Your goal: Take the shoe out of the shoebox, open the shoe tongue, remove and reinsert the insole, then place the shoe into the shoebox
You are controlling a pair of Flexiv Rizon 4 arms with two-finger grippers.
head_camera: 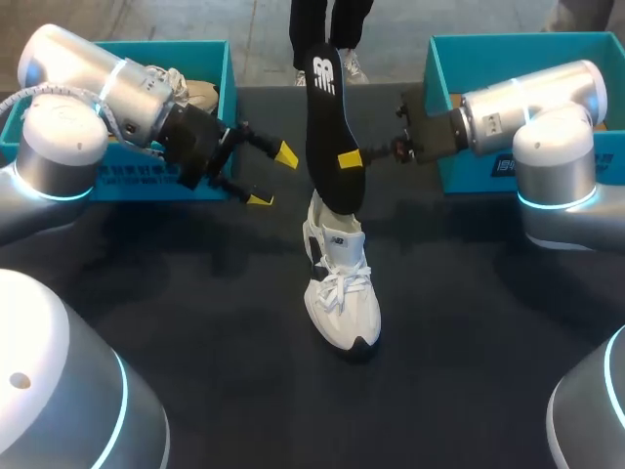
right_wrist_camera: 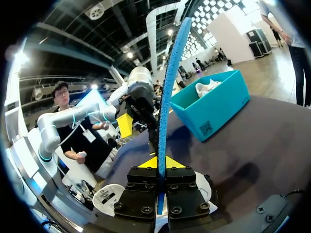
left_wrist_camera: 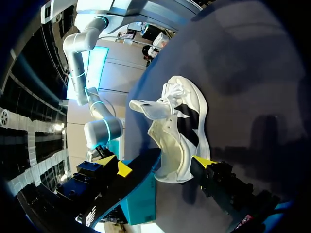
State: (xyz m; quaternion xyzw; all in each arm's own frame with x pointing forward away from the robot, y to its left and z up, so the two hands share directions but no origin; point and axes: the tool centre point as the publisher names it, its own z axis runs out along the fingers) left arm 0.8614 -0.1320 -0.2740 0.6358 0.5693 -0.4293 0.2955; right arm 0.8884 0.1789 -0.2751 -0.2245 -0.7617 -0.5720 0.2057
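Over the far opening of the sneaker [head_camera: 340, 293], my right gripper [head_camera: 352, 158] pinches the insole [head_camera: 327, 117] upright, lower end aimed down; my left gripper [head_camera: 272, 177] hangs spread just left.

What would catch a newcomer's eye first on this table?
A long black insole stands on end over the white shoe at the table's middle, pinched by the right tool. The left tool hangs open beside it, near a teal shoebox.

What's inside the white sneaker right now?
Inside the white-and-black lace-up sneaker: bare pale lining at the opening; toe end hidden; black foam insole is out, in the right tool.
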